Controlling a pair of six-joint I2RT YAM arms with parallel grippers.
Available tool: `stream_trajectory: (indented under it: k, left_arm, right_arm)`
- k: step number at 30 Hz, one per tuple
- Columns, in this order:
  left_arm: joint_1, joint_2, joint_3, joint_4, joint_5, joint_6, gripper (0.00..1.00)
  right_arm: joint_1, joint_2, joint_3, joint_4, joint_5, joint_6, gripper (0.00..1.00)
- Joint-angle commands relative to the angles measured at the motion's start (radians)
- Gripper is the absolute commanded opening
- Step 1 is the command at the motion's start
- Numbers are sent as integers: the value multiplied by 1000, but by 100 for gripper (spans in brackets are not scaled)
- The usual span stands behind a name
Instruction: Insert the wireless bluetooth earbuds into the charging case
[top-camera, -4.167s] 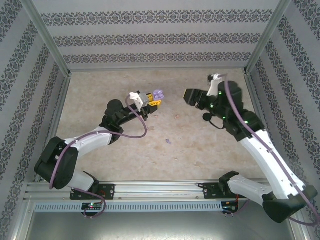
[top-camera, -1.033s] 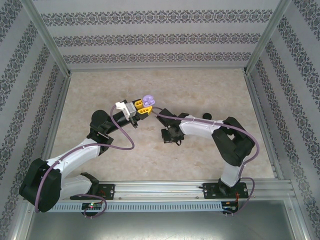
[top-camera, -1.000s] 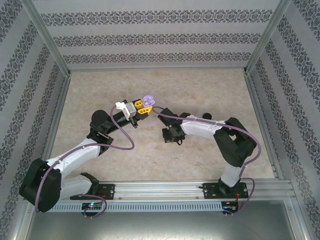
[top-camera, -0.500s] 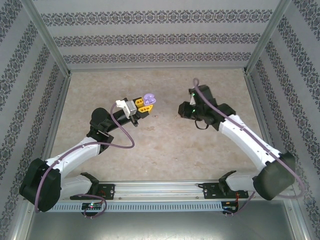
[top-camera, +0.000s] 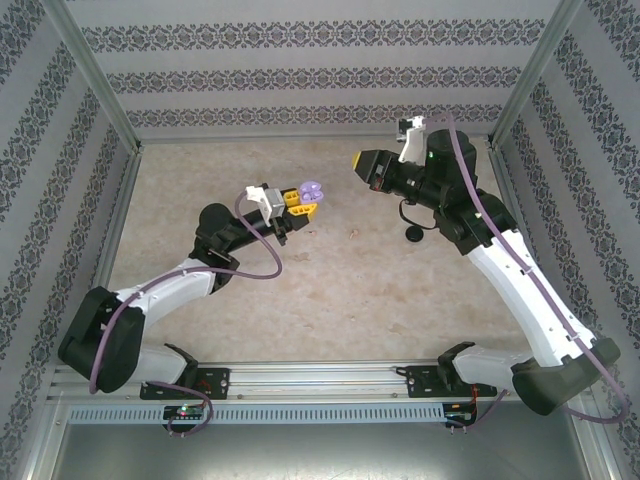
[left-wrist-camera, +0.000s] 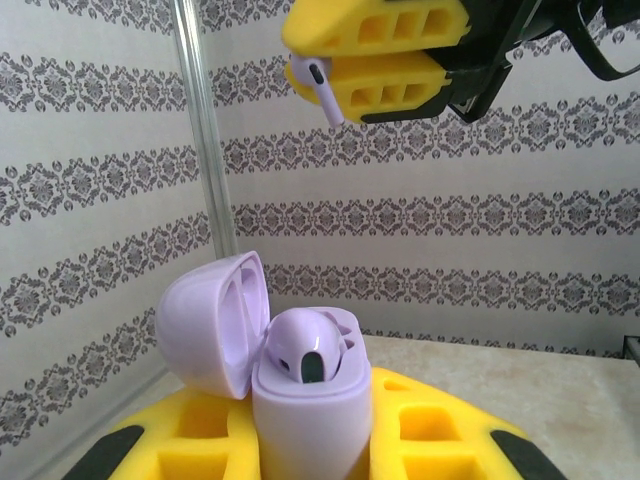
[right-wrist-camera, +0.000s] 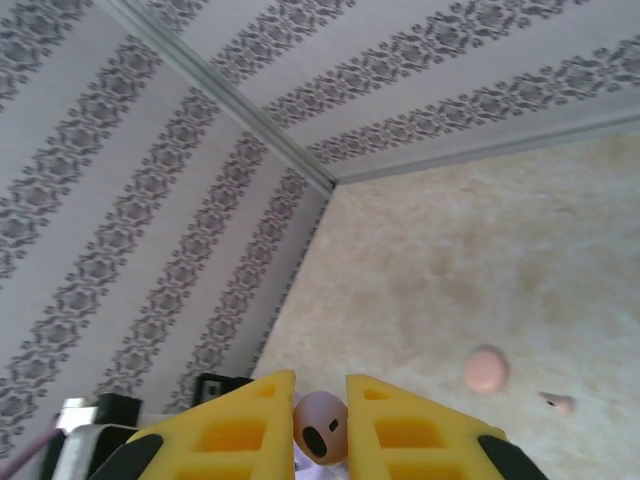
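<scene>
My left gripper (top-camera: 303, 201) is shut on the base of an open purple charging case (top-camera: 311, 189), held upright above the table. Seen from the left wrist, the case (left-wrist-camera: 305, 400) stands between the yellow fingers (left-wrist-camera: 190, 435) with its lid swung back to the left, and one purple earbud (left-wrist-camera: 305, 350) sits in it. My right gripper (top-camera: 361, 163) hangs to the right of the case and higher, shut on a second purple earbud (left-wrist-camera: 316, 86) whose stem points down. The same earbud (right-wrist-camera: 321, 428) is pinched between the right fingers (right-wrist-camera: 225, 435).
A black round case (top-camera: 413, 233) lies on the table under the right arm. From the right wrist I see a pink round case (right-wrist-camera: 486, 369) and a small pink earbud (right-wrist-camera: 556, 403) on the beige tabletop (top-camera: 350, 290). Patterned walls enclose three sides.
My right arm has swung up from low over the table's middle to the back right, carrying the earbud. The left gripper with the case has shifted slightly right.
</scene>
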Motion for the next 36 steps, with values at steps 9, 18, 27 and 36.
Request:
stream_trajectory:
  k: [9, 18, 27, 36]
  left_arm:
    - [-14, 70, 91, 131, 50, -75, 0]
    - [-20, 81, 108, 120, 51, -71, 0]
    - [-21, 75, 109, 119, 45, -65, 0]
    - [-21, 62, 112, 113, 44, -62, 0]
  right_arm:
    - [47, -15, -160, 319, -120, 189, 17]
    - [89, -13, -215, 376, -115, 220, 17]
    - [112, 2, -235, 394, -114, 232, 16]
    - [126, 12, -267, 387, -69, 203, 16]
